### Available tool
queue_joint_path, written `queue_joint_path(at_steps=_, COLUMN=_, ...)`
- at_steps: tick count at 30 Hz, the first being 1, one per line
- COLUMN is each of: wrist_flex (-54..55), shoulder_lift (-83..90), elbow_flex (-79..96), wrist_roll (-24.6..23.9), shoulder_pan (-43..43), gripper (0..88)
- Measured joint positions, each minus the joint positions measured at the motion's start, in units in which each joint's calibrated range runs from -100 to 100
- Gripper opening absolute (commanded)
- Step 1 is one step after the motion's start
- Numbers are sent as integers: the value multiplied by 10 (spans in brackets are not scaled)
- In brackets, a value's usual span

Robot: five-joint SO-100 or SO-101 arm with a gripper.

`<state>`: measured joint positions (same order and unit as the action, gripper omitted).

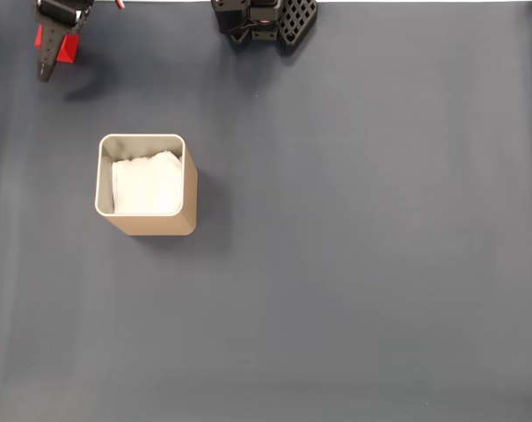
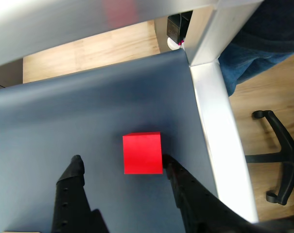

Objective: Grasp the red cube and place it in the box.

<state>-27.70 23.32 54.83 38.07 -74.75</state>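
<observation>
In the fixed view, the gripper (image 1: 54, 54) is at the far upper left of the dark mat (image 1: 362, 264), well apart from the box (image 1: 188, 204), and the red cube (image 1: 65, 47) is seen partly behind its black fingers, so the step in hand seems to be the approach for the grasp. The box stands upright and open, and inside it only a white lining (image 1: 147, 183) is visible, no cube. In the wrist view, the jaws are wide apart around the red cube (image 2: 142, 153), with the right finger (image 2: 172, 167) touching or almost touching it and the left finger (image 2: 75, 167) clearly apart, so the next move probably asks to close on the cube, lift it and carry it over the box.
</observation>
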Motion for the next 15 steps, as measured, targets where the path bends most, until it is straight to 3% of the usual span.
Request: queue_joint_path(at_steps=15, wrist_flex=30, shoulder_lift=-37, elbow_flex=-20, wrist_roll=-2, shoulder_pan=0, gripper=397)
